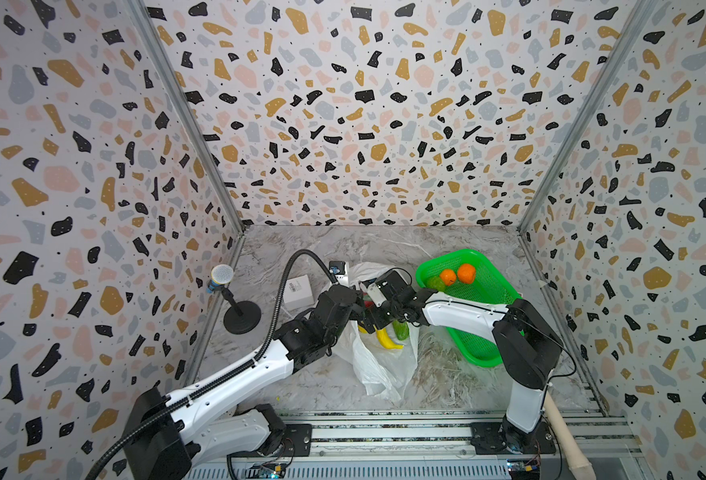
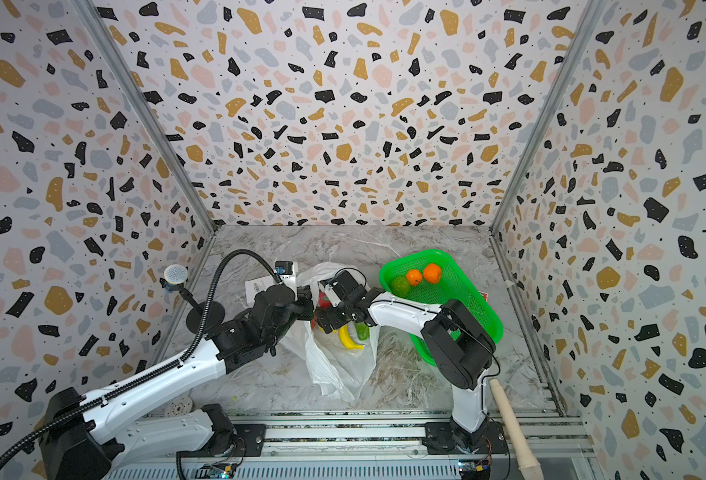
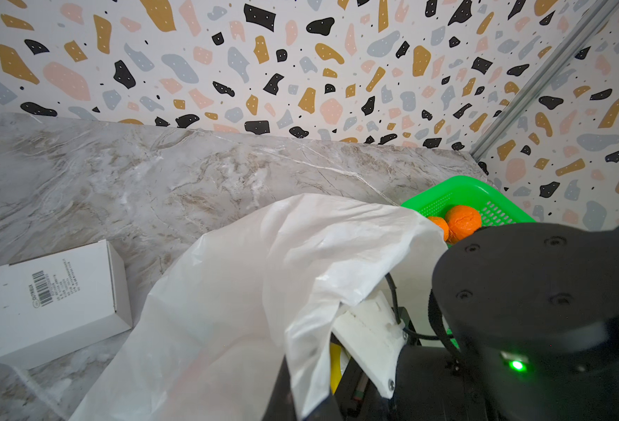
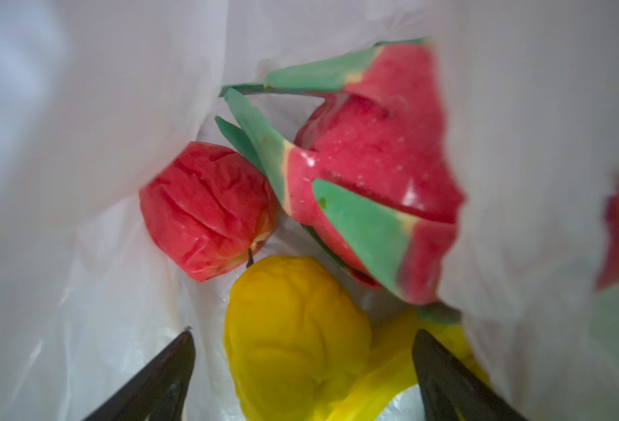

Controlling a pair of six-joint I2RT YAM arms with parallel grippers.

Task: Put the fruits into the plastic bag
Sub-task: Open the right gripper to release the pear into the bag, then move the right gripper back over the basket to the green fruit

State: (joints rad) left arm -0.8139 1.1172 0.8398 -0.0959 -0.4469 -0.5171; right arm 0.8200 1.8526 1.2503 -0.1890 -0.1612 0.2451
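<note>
- Jaws of the right end effector (image 4: 303,331) gape wide inside the plastic bag (image 3: 249,277), holding nothing; yellow round fruit (image 4: 293,350) lies loose between them, by the dragon fruit (image 4: 366,175).
- left end effector (image 3: 300,404) clamps the bag's rim, presumably to prop the mouth open.
- two oranges (image 1: 466,273) wait in the green tray (image 1: 459,254) on the counter (image 1: 301,249).

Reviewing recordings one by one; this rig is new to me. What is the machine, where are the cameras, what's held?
Two robot arms with pincer grippers work at a marble table. Two pictures look down from overhead; two come from wrist cameras. The left gripper is shut, apparently pinching the plastic bag. The right gripper is open inside the bag, holding nothing, over a yellow round fruit, a red round fruit and a dragon fruit. Two oranges and a green fruit lie in the green tray; a white box sits nearby.
</note>
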